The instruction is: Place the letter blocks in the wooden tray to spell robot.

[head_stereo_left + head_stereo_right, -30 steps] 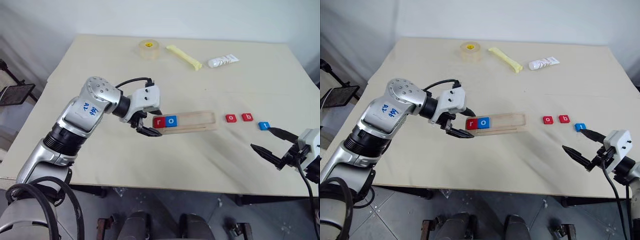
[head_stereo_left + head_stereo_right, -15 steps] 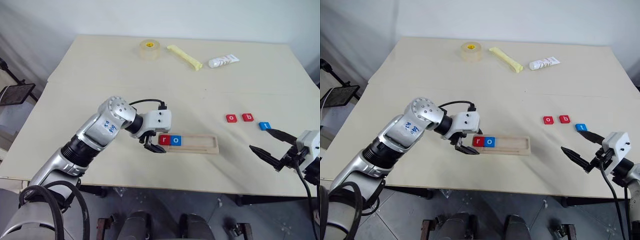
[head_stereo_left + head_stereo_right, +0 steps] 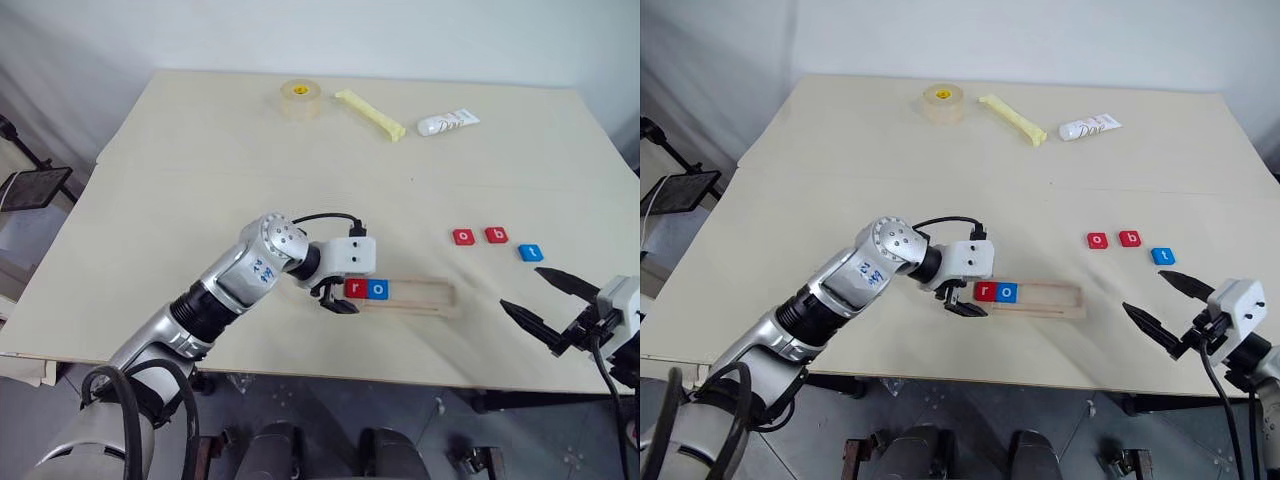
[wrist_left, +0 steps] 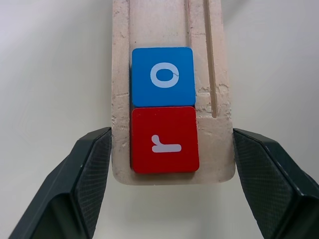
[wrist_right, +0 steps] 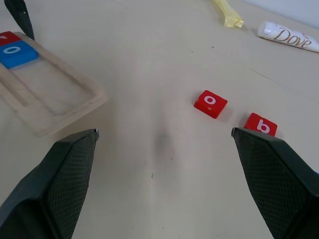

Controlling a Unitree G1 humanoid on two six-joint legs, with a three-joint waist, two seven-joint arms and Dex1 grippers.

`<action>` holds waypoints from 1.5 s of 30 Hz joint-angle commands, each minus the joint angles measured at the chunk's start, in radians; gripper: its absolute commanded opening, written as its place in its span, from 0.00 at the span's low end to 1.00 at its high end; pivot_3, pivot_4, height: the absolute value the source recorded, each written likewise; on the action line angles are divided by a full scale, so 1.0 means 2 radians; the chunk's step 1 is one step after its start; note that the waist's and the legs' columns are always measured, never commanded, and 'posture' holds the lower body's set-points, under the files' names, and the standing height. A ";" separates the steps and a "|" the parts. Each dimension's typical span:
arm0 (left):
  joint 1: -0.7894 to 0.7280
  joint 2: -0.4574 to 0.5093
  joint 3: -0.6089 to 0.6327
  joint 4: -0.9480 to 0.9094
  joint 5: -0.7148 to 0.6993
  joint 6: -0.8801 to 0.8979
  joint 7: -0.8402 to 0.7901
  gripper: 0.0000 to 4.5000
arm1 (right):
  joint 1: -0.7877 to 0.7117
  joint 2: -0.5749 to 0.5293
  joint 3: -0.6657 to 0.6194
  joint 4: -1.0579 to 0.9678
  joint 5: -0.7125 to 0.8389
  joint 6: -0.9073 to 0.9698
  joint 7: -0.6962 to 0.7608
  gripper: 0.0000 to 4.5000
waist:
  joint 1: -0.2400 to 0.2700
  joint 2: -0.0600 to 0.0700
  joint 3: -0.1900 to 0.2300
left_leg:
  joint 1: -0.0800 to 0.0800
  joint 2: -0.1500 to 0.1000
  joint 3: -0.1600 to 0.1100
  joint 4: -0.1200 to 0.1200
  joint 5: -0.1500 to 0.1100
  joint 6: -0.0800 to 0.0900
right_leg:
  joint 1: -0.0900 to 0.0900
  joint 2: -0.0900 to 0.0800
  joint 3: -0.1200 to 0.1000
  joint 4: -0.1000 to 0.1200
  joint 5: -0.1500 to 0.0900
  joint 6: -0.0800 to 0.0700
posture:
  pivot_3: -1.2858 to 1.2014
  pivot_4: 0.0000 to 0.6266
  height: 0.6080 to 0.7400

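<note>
The wooden tray (image 3: 422, 297) is held a little above the table near the front edge, with a red r block (image 3: 356, 289) and a blue o block (image 3: 378, 290) side by side at its left end. My left gripper (image 3: 338, 300) is shut on that end of the tray, and the fingers (image 4: 89, 169) press against both long sides. Three loose blocks lie in a row to the right: a red o (image 3: 463, 237), a red b (image 3: 496, 235) and a blue t (image 3: 531, 252). My right gripper (image 3: 522, 289) stands open and empty, just in front of the blue t.
At the far side of the table lie a tape roll (image 3: 299, 98), a yellow stick (image 3: 368, 113) and a white tube (image 3: 447, 122). The table's front edge (image 3: 400, 372) runs close below the tray and the right gripper.
My left gripper has moved the tray, with the r and o blocks in it, toward the front edge and to the right. The right gripper has stayed almost still.
</note>
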 commanded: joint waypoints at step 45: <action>0.277 0.008 0.283 -0.045 -0.224 -0.272 -0.051 0.99 | 0.017 0.031 -0.033 -0.127 0.005 0.163 -0.226 1.00 | -0.001 0.001 -0.001 | 0.001 0.000 0.000 0.000 0.000 0.000 | 0.001 -0.001 0.003 0.001 0.000 0.000 | 0.52 0.24 1.00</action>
